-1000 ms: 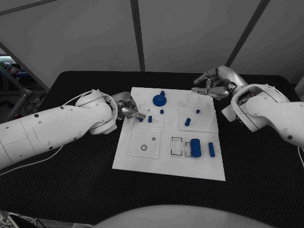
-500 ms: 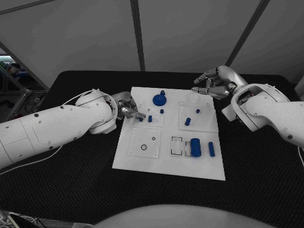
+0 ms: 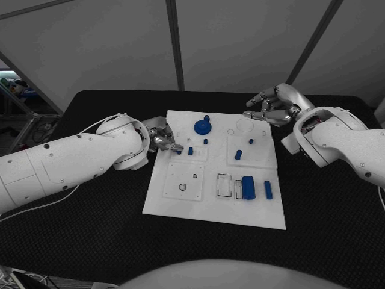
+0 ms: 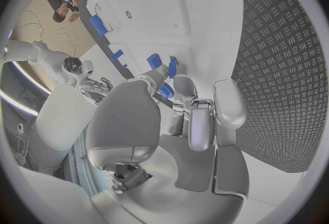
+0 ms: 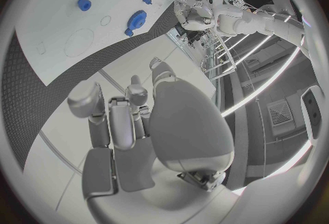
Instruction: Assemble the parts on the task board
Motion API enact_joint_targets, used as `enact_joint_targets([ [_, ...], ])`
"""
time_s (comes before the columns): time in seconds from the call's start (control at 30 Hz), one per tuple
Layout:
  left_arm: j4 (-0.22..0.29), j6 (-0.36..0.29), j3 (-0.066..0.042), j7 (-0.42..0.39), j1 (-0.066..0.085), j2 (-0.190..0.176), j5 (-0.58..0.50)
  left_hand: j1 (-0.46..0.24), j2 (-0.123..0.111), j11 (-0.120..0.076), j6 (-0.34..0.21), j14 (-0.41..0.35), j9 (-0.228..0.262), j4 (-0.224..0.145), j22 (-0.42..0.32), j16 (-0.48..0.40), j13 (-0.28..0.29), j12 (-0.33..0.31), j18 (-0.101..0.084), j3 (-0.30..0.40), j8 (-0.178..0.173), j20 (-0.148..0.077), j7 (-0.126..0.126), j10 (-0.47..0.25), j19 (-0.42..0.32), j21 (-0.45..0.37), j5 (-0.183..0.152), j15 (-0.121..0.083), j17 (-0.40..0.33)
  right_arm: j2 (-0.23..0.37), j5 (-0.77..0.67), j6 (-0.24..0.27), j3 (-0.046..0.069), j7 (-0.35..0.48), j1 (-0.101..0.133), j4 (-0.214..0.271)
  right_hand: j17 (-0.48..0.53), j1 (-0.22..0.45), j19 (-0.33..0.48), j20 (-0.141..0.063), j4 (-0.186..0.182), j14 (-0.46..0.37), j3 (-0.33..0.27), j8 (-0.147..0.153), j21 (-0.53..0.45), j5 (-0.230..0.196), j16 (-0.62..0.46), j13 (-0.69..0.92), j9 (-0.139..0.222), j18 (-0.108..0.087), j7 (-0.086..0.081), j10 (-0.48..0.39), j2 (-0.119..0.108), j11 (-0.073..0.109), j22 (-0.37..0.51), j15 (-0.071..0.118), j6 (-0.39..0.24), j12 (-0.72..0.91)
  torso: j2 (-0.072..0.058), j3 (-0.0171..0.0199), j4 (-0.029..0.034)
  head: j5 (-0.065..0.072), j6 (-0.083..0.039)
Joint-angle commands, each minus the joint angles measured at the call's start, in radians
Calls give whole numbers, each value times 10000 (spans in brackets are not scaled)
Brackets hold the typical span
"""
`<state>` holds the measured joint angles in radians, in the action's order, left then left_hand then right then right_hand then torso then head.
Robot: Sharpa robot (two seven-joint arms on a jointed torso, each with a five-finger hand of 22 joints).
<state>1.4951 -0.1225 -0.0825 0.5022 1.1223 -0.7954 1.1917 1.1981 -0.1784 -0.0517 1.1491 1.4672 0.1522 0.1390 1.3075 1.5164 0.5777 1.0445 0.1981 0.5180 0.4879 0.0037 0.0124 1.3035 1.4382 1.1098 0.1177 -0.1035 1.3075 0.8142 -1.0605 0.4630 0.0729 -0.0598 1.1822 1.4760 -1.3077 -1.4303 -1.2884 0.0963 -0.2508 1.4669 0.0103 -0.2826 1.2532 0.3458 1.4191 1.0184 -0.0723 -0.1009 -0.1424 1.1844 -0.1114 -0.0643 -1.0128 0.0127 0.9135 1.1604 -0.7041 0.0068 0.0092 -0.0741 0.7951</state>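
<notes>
The white task board [image 3: 212, 191] lies in the middle of the black table. My left hand [image 3: 164, 141] rests at the board's left edge, its fingertips pinching a small blue peg [image 3: 177, 150]; in the left wrist view that peg [image 4: 164, 90] sits between the fingers of the left hand [image 4: 185, 114]. Another peg [image 3: 190, 151] stands just beside it. A blue gear [image 3: 202, 126] sits near the far edge. My right hand [image 3: 271, 107] hovers off the board's far right corner, fingers loosely bent, holding nothing. The right wrist view shows the right hand [image 5: 130, 119] with nothing in it above the board [image 5: 62, 26].
A wide blue block [image 3: 248, 186] and a narrow blue bar [image 3: 268, 189] lie at the board's near right. Two small blue pieces [image 3: 237, 155] [image 3: 251, 141] stand in the right middle plate. Black table [image 3: 88, 229] surrounds the board.
</notes>
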Motion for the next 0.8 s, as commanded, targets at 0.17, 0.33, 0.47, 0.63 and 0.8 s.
enact_joint_targets([
  [0.17, 46, 44, -1, 9, 9, 12, -216, 284, 182, -45, -69, 764, -68, -337, 1502, -4, 33, -47, -1127, 890, 147, 15, 14, 107, 39, 84, 60, -36, 1541, -13, -30, -52, 5, 58, 14, 3, -268, -26, 19, -75, -2, 484, 32, -63, -57, 35, -51, -9, 14, -112, 10, -4, 78, 80, 9, 60, 55, -27, -4, 3, -1, -11, 3],
  [0.33, 38, 59, -2, 6, 9, 8, -235, 219, 159, -42, -67, 765, -82, -406, 1514, -5, 73, -33, -1135, 1080, 193, 22, 16, 143, 52, 135, 64, -32, 1542, -12, -30, -52, 5, 59, 14, 3, -268, -26, 19, -75, -2, 484, 32, -63, -57, 35, -51, -9, 14, -112, 10, -4, 78, 80, 9, 60, 55, -27, -6, 4, 0, -11, 12],
  [0.47, 23, 73, -2, 4, 8, 12, -242, 171, 140, -43, -59, 765, -88, -449, 1525, -4, 116, -11, -1142, 1185, 225, 23, 15, 174, 64, 179, 71, -32, 1545, -16, -30, -51, 5, 61, 14, -1, -268, -26, 19, -75, -2, 484, 32, -63, -57, 35, -51, -9, 14, -112, 10, -4, 78, 80, 9, 60, 55, -27, -4, 6, 0, -16, 15],
  [0.63, 10, 167, -3, 5, 8, 19, -244, 81, 59, -53, -36, 766, -101, -593, 1552, -4, 237, 51, -1161, 1416, 303, 23, 0, 259, 96, 292, 102, -36, 1546, -21, -30, -53, 5, 64, 14, -5, -268, -26, 19, -75, -2, 484, 32, -63, -57, 35, -51, -9, 14, -112, 10, -4, 78, 80, 9, 60, 55, -27, -7, 4, 0, -13, 26],
  [0.8, 17, 376, -4, 6, 8, 15, -244, -1, -47, -64, -12, 767, -114, -740, 1565, -4, 323, 87, -1170, 1603, 369, 22, -16, 334, 109, 352, 143, -38, 1548, -21, -30, -57, 5, 65, 13, -7, -268, -26, 19, -75, -2, 484, 32, -63, -57, 35, -51, -9, 14, -112, 10, -4, 78, 80, 9, 60, 55, -27, -10, 1, 1, -11, 36],
])
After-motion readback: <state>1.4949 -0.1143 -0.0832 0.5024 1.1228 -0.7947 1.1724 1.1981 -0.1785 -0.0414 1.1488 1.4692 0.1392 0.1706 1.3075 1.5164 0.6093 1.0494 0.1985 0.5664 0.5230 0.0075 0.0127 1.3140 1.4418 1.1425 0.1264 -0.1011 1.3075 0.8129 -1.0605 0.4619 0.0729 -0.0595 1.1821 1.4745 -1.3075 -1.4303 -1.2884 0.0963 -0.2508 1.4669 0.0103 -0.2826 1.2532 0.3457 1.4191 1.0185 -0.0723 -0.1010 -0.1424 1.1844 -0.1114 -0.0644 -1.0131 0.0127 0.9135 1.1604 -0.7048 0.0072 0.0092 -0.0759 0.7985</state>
